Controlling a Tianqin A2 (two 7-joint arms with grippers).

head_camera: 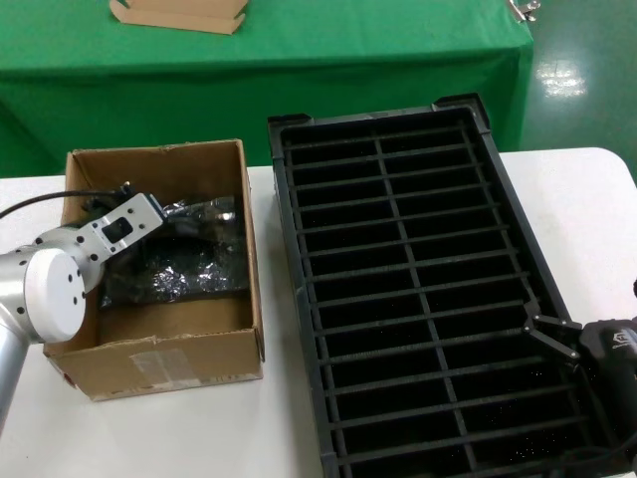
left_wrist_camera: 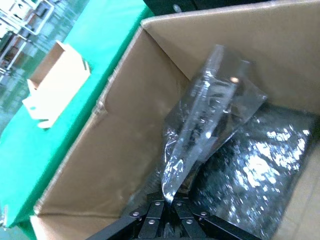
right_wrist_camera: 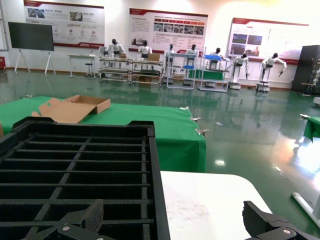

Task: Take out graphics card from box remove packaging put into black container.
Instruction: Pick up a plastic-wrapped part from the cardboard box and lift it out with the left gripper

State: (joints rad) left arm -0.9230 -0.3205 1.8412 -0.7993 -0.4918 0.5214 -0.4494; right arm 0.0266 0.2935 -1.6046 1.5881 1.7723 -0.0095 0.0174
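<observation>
Inside the box (head_camera: pixel 159 358), my left hand (left_wrist_camera: pixel 170 209) pinches one corner of the shiny bag (left_wrist_camera: pixel 212 122). That thin grip could slip. My right hand (right_wrist_camera: pixel 165 227) waits open over the black container (head_camera: pixel 418 299).

**Room and Surroundings**

The work surface is a white table (head_camera: pixel 587 199). Behind it stands a second table under a green cloth (head_camera: pixel 299 50), carrying a flat cardboard tray (head_camera: pixel 179 14). The floor (right_wrist_camera: pixel 240 125) is glossy green and reflects the overhead lights. The far wall (right_wrist_camera: pixel 215 12) is white and holds printed posters (right_wrist_camera: pixel 167 30) and a dark screen (right_wrist_camera: pixel 31 36). Racks (right_wrist_camera: pixel 130 67) and white humanoid robots (right_wrist_camera: pixel 145 49) line that wall.
</observation>
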